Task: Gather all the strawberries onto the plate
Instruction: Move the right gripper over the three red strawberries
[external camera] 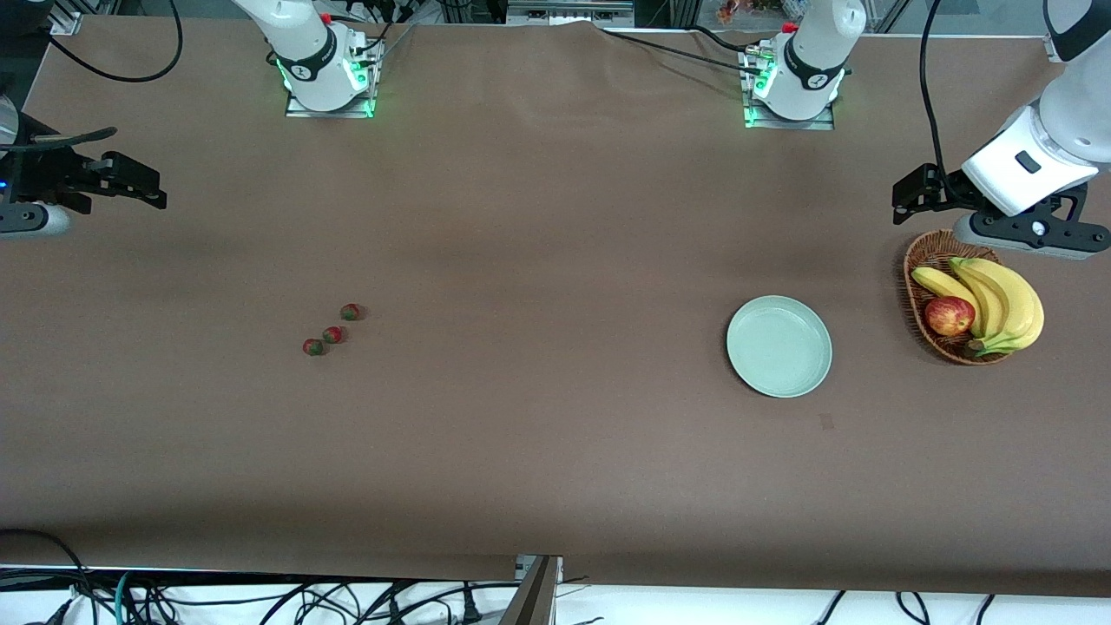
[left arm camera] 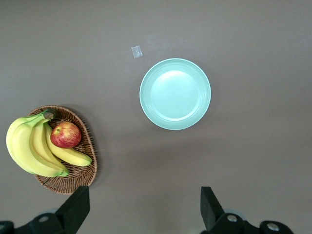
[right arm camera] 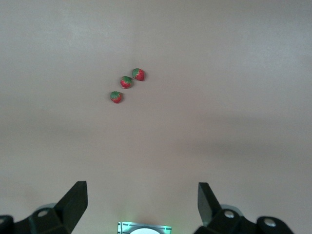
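The 3 strawberries (external camera: 332,333) lie in a short slanted row on the brown tabletop (external camera: 538,217), toward the right arm's end, close together; whether the middle berry touches its neighbour is hard to tell. In the right wrist view they show (right arm camera: 126,84) as small red berries with green tops, none of them on the plate.

The plate (external camera: 779,345), pale mint green and bare, sits well apart from the berries, toward the left arm's end. Beside it, closer to that end, a brown wicker basket (external camera: 920,260) holds a bunch of bananas (external camera: 998,299) and a red-yellow apple (external camera: 949,315). A small pale scrap (left arm camera: 137,51) lies on the tabletop near the plate.

The left tool (left arm camera: 144,207) hangs over the tabletop by the basket's edge, its fingers (left arm camera: 75,207) spread wide and holding nothing. The right tool (right arm camera: 142,204) hangs over the tabletop at the right arm's end, well away from the berries, fingers (right arm camera: 75,202) likewise spread and empty.
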Controlling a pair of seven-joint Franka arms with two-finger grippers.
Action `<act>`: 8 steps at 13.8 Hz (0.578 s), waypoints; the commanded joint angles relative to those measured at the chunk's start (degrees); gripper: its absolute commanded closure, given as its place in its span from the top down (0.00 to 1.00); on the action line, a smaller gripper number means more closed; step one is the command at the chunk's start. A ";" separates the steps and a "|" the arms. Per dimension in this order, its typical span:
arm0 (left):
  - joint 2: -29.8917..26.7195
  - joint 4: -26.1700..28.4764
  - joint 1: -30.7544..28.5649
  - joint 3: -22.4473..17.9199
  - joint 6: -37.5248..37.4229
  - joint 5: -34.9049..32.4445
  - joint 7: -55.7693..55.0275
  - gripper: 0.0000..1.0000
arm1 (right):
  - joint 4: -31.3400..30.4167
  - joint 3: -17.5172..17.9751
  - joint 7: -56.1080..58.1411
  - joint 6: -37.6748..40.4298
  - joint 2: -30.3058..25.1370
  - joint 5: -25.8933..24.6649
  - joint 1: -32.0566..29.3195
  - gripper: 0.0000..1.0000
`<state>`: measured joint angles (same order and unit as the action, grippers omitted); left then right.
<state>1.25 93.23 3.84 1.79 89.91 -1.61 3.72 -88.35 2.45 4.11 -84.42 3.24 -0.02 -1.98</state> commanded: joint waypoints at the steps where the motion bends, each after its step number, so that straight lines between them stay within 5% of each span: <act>1: 1.03 -2.09 -0.15 0.14 -0.96 -0.06 1.11 1.00 | 1.34 0.01 -0.07 0.75 0.45 -0.69 0.13 1.00; 8: 1.03 -2.09 -0.06 0.23 -0.96 -0.06 1.03 1.00 | 1.25 0.10 -0.59 0.14 5.19 -0.95 1.10 1.00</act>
<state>1.26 93.22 3.84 1.84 89.91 -1.61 3.72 -88.40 2.45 4.11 -84.48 5.93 -0.02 -1.59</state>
